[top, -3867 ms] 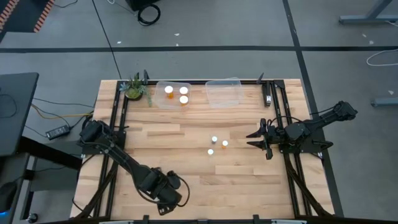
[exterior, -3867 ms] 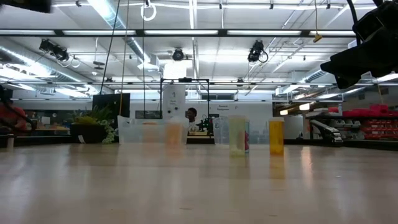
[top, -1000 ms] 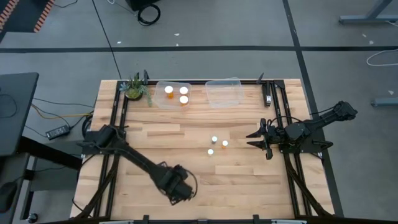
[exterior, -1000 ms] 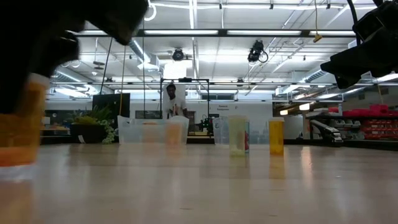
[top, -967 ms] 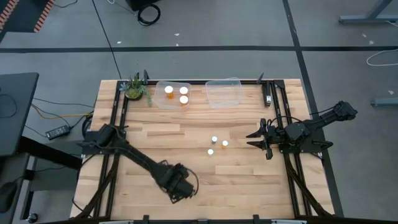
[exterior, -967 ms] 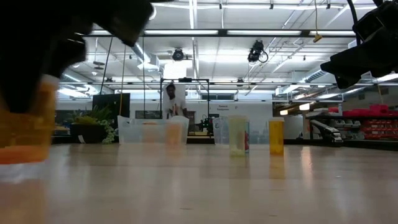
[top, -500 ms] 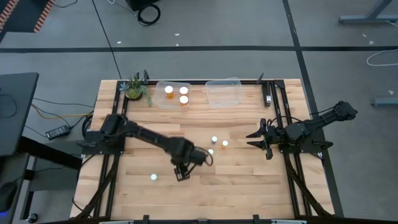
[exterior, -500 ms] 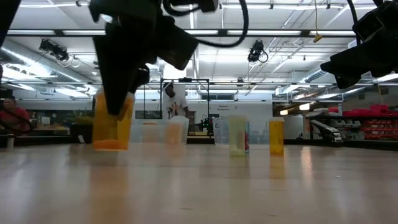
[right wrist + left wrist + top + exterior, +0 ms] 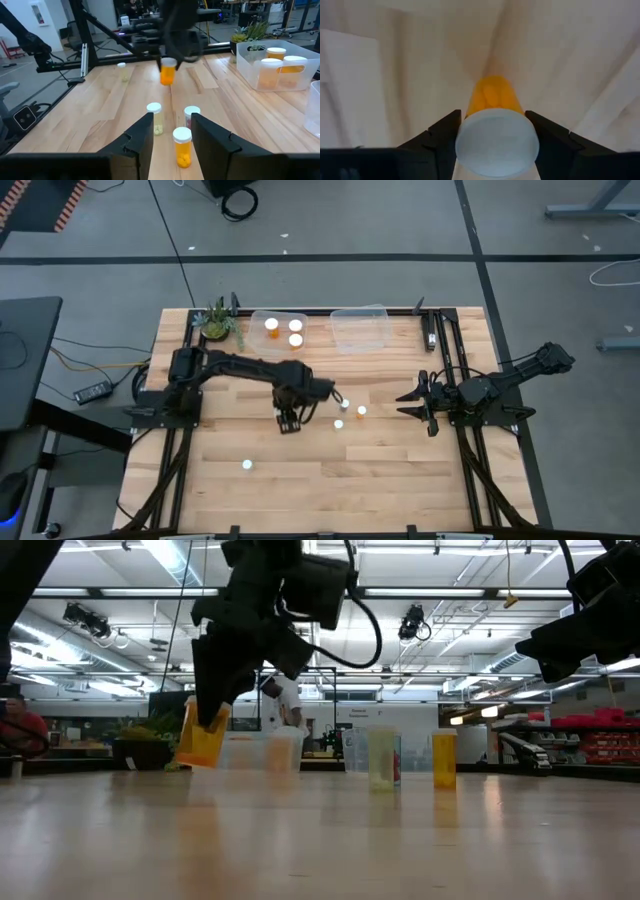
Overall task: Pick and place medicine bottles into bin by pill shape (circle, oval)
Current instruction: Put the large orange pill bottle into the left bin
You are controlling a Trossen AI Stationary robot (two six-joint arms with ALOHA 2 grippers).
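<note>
Swinging up from the near edge, the left claw (image 9: 288,423) now hangs mid-surface in the high view. Low view: it grips a white-capped orange medicine bottle (image 9: 202,735) clear of the pale wooden surface (image 9: 320,840). Left wrist view: fingers (image 9: 442,131) clamp the bottle. Right claw (image 9: 171,131) waits, spread.

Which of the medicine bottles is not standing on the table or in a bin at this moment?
The orange bottle held in the left tool: it hangs tilted above the wood, while the others stand upright on the table or in the left bin.
</note>
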